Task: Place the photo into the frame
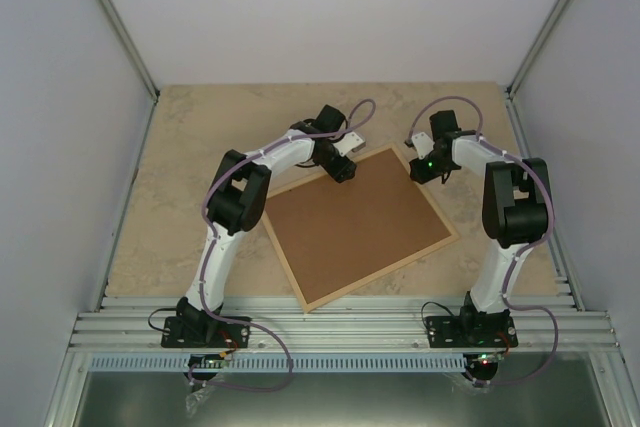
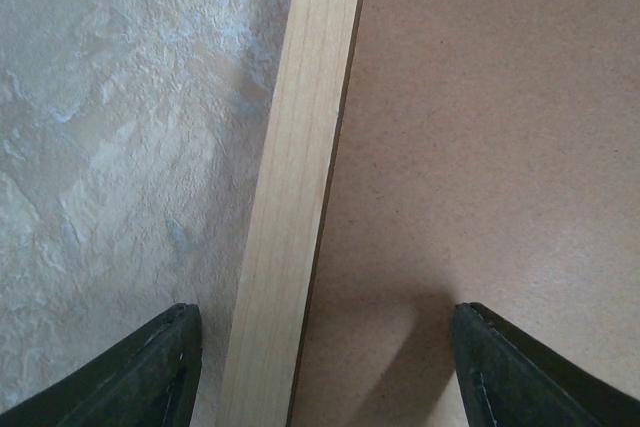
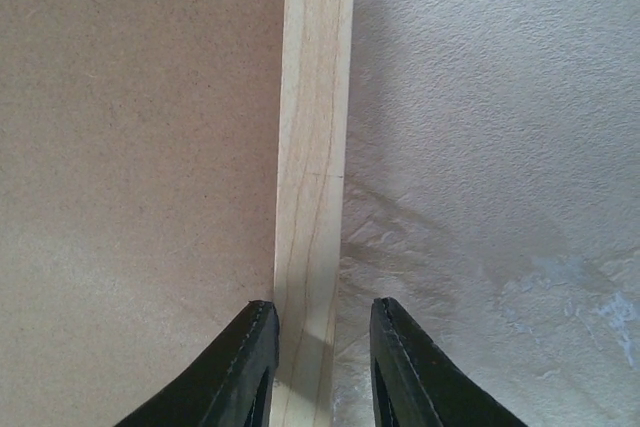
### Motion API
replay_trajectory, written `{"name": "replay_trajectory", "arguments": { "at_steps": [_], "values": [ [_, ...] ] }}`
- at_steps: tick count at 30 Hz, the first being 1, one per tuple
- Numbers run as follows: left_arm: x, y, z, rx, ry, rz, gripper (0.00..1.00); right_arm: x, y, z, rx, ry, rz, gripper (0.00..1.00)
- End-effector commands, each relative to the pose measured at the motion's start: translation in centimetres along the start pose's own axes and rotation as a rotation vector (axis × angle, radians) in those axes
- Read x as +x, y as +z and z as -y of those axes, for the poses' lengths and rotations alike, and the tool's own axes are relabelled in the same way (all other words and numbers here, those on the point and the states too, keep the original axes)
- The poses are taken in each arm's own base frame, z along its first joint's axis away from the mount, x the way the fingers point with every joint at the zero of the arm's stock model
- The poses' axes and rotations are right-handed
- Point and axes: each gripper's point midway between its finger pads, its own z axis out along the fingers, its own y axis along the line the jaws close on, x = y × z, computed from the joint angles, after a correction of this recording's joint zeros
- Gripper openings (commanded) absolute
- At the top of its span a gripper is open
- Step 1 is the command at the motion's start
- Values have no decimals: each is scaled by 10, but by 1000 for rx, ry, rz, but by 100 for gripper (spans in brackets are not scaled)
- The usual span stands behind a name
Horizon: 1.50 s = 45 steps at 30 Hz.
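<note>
The left gripper (image 2: 325, 312) hangs with its fingers spread wide astride the far-left rail of the thin pale-wood rectangular frame (image 2: 300, 147). The frame lies flat and askew on the mottled beige table (image 2: 120, 147), its opening covered by a flat brown backing board (image 2: 480, 147); the photo is not visible, perhaps beneath it. The right gripper (image 3: 323, 304) straddles the far-right rail, fingers narrowly parted and not visibly clamping, so any seating push should probably go straight down, evenly on both sides, without sliding the frame.
</note>
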Motion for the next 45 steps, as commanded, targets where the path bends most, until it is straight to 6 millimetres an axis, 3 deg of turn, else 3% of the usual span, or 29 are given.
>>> {"name": "replay_trajectory", "arguments": {
  "at_steps": [1,10,14,21,26,33,35,41,45],
  "values": [
    [43,32,6,-9,-5,-151,71,78,59,-26,-51,-2,-270,30],
    [41,34,5,-13,4,-145,71,78,60,-34,-68,-10,-278,33],
    [41,34,5,-12,6,-144,71,53,48,-44,-136,-5,-207,36],
    [37,32,3,-19,22,-137,71,-2,4,-49,-252,-6,-29,52],
    [22,25,7,46,8,-94,69,-14,-17,-44,-297,3,43,52],
    [18,23,7,90,80,-86,48,-19,-47,-19,-361,113,165,55],
    [15,21,6,96,95,-77,41,-17,-57,-4,-363,154,211,56],
    [-4,11,8,109,163,-25,24,-16,-73,5,-395,171,282,59],
    [-15,4,8,107,234,6,10,-10,-73,8,-422,198,289,59]
  ]
}}
